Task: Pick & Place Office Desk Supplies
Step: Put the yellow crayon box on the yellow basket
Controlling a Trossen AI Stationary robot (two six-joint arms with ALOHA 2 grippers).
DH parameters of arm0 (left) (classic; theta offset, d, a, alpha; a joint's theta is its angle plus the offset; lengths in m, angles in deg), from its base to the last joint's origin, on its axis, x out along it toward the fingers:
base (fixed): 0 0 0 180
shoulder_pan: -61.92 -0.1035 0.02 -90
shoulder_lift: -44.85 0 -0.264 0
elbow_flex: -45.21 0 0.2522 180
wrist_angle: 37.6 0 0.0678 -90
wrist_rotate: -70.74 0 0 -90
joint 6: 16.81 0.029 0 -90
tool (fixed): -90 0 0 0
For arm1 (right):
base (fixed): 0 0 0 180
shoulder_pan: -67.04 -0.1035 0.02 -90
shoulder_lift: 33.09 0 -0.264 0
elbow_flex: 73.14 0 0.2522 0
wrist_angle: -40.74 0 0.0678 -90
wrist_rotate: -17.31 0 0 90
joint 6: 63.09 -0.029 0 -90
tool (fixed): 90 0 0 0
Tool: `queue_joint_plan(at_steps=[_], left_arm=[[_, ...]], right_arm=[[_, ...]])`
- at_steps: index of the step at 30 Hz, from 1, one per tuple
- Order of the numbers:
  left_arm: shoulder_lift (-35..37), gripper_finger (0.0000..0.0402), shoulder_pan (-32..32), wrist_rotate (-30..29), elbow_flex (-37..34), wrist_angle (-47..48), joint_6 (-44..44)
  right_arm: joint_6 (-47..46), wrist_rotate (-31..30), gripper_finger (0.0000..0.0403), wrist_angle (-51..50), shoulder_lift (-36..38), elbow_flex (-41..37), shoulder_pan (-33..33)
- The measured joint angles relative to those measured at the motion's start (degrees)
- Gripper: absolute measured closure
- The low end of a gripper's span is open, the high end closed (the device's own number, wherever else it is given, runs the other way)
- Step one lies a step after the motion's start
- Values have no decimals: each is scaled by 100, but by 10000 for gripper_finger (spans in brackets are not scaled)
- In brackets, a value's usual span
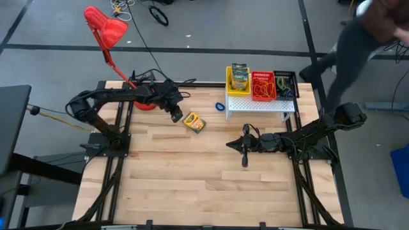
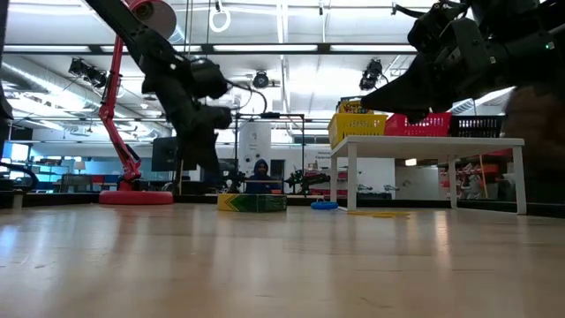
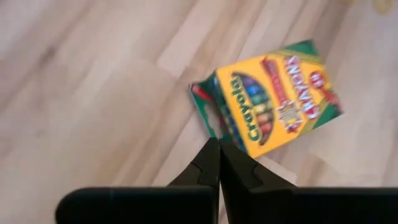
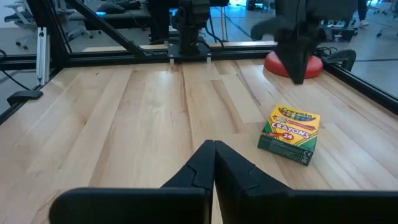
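A yellow-green crayon box [image 1: 194,122] lies flat on the table, also seen as the box [image 3: 267,99] and the box [image 4: 290,134]. My left gripper [image 1: 176,115] hangs shut just left of it, above the wood, touching nothing; its fingers [image 3: 219,152] are closed. My right gripper [image 1: 244,158] is shut [image 4: 214,148] and hovers over mid-table, holding nothing. On a small white shelf [image 1: 287,106] stand a yellow basket [image 1: 229,80] with crayon boxes, a red basket [image 1: 262,86] with rubber bands, and a black basket [image 1: 285,84]. A blue rubber band [image 1: 220,106] lies beside the shelf.
The red desk lamp [image 1: 105,29] stands with its base [image 1: 144,104] behind my left arm. The shelf's legs [image 2: 354,177] rest at the far right of the table. A person [image 1: 358,38] moves beyond the far right corner. Bare wood [image 1: 192,179] fills the near half.
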Motion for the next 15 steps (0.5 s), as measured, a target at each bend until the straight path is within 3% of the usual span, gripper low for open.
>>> queue_joint_plan(at_steps=[5,12,15], left_arm=[[315,390,98,-53,5,113,-213],[77,319,95,152,-71,299,-34],[79,299,-92,166,-494,-227,114]], right_arm=[[0,-2,390,0,0,0,0],[2,-2,390,0,0,0,0],[-2,-2,390,0,0,0,0]])
